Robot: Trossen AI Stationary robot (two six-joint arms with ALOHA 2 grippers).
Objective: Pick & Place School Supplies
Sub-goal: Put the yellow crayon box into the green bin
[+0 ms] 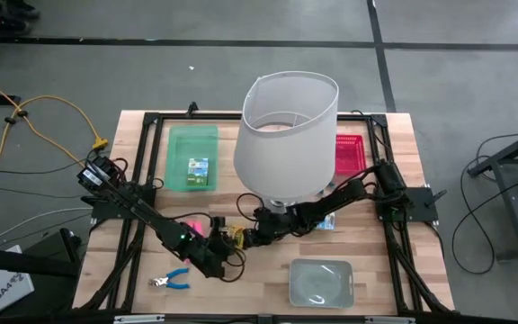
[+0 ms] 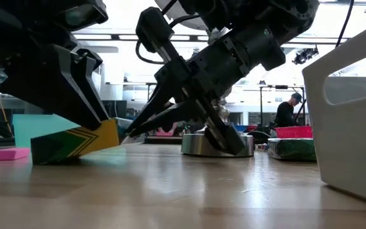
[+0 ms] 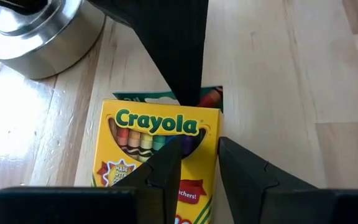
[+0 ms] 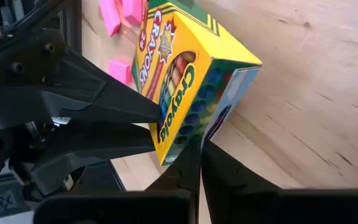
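Note:
A yellow-green Crayola crayon box [image 3: 135, 143] sits tilted near the table's middle front, just in front of the lampshade's metal base [image 3: 36, 31]. My left gripper [image 1: 214, 254] comes from the left and is shut on the box. My right gripper [image 4: 201, 158] comes from the right, shut, with its tips at the box's raised end. Pink erasers [image 4: 120, 12] lie on the wood just beyond the box. Blue-handled pliers [image 1: 171, 281] lie at the front left. My left gripper pinches the crayon box between its two fingers, one finger on the printed front face [image 3: 129, 167] and the other past the box's side edge. The fingers slant down from the table's left. The box is tilted: its low end [image 2: 40, 156] is at the wood and its other end is raised. My right gripper's shut fingertips [image 3: 188, 87] meet the box's raised end at the flap [image 4: 229, 109], slanting down from the table's right. Whether the flap lies between the tips, I cannot tell.
The big white lampshade [image 1: 286, 135] stands mid-table above both grippers. A green tray [image 1: 176, 144] at the back left holds a small box [image 1: 198, 168]. A red tray [image 1: 351, 153] is at the back right and a clear grey tray [image 1: 297, 270] at the front right. Another printed box [image 2: 294, 149] lies under my right arm.

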